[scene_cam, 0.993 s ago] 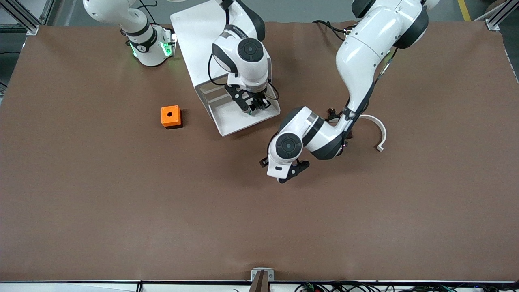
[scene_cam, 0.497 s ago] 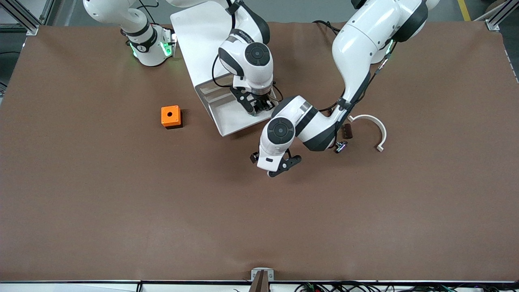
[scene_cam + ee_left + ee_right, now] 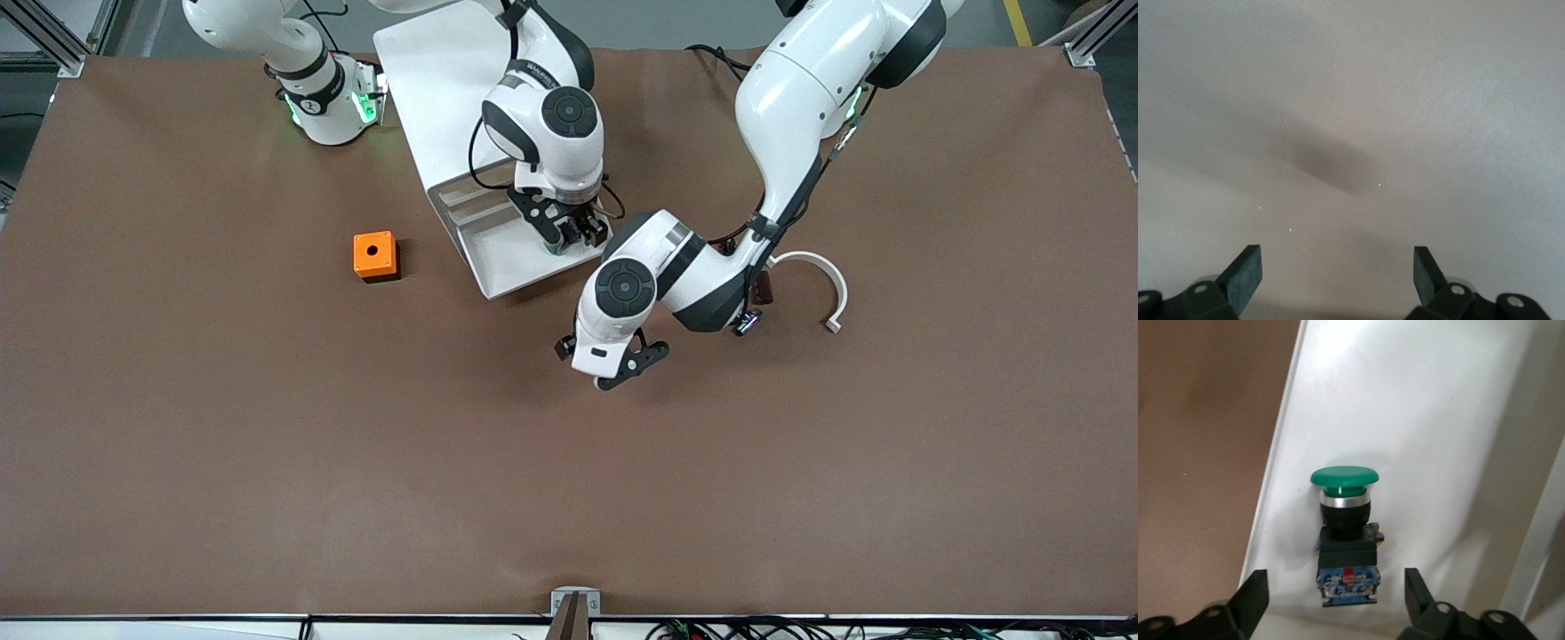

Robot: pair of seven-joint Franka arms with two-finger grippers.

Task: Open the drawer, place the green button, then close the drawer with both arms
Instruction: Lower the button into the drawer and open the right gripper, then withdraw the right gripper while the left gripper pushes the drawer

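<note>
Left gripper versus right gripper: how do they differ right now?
The right gripper is over the open drawer, the left gripper over bare table. The green button lies on the drawer floor between the right gripper's spread jaws; nothing sits between the left gripper's. Both have open jaws and hold nothing.

No readable text; red label on button [image 3: 1345,540] body too small to make out.
</note>
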